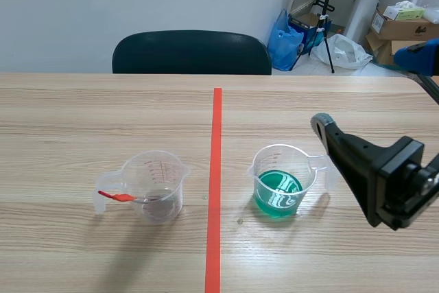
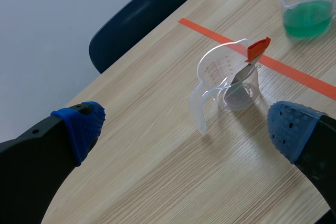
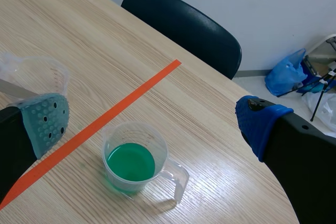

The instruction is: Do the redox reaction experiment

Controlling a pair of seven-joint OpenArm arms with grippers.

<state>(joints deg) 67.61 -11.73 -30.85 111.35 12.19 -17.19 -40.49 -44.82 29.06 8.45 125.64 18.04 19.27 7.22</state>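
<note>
In the scene view, a clear cup (image 1: 159,184) stands on the wooden surface (image 1: 82,121), on the left of the orange-red tape line (image 1: 215,169). An orange-handled tool (image 1: 116,197) leans inside it, with the handle out over the rim. On the right of the line stands the cup with green liquid (image 1: 281,182). The right arm (image 1: 391,176) is held well higher than this cup, and one finger with a grey pad (image 1: 321,123) only looks near the cup's handle; it does not touch it. A dark chair (image 1: 192,53) is behind the surface.

In the left wrist view, the left claw (image 2: 185,127) is spread wide and pinches nothing. The clear cup stands ahead of it on the surface, its handle turned toward the claw, and the green one is further away, beyond the tape.

In the right wrist view, the right claw (image 3: 152,121) is also spread wide, with nothing in it. The cup with green liquid stands upright ahead of it, well below the two fingers and touching neither
</note>
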